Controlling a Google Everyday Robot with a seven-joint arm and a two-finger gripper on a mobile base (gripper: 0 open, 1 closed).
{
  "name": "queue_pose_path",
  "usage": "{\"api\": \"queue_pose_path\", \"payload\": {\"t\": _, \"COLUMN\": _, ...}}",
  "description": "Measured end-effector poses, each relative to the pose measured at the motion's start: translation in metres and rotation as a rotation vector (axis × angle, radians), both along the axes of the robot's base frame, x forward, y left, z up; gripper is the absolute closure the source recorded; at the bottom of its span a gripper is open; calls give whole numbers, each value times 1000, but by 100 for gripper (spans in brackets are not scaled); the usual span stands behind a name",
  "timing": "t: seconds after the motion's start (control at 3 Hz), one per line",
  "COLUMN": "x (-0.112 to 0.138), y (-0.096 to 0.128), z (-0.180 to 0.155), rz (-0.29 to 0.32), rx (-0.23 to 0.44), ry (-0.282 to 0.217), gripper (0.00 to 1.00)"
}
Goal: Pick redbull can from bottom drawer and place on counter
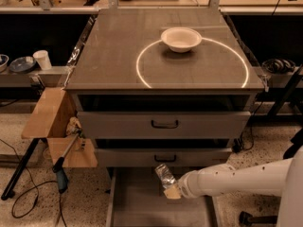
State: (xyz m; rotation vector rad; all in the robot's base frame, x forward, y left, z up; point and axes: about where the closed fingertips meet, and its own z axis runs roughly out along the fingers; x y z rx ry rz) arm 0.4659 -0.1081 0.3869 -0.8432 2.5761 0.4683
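Okay, flat grey-brown counter with a thin white circle fills the upper centre. Shallow grey metal bottom drawer sits open at bottom centre. Smooth white arm enters from lower right. Round white bowl sits on the counter. Tan-tipped gripper is clenched around the crinkled silver redbull can, tilted over the drawer.

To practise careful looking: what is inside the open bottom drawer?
The redbull can, tilted, held by the gripper over the bottom drawer and its plain grey floor. The arm covers the right side, so that part is hidden.
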Motion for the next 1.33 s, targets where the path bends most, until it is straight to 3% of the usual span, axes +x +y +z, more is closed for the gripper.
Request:
{"api": "queue_pose_path", "payload": {"t": 0.67, "x": 35, "y": -7, "z": 71, "rz": 13, "rx": -48, "ry": -165, "gripper": 100}}
{"api": "queue_pose_path", "payload": {"t": 1.33, "x": 25, "y": -17, "z": 95, "rz": 24, "rx": -82, "ry": -178, "gripper": 100}}
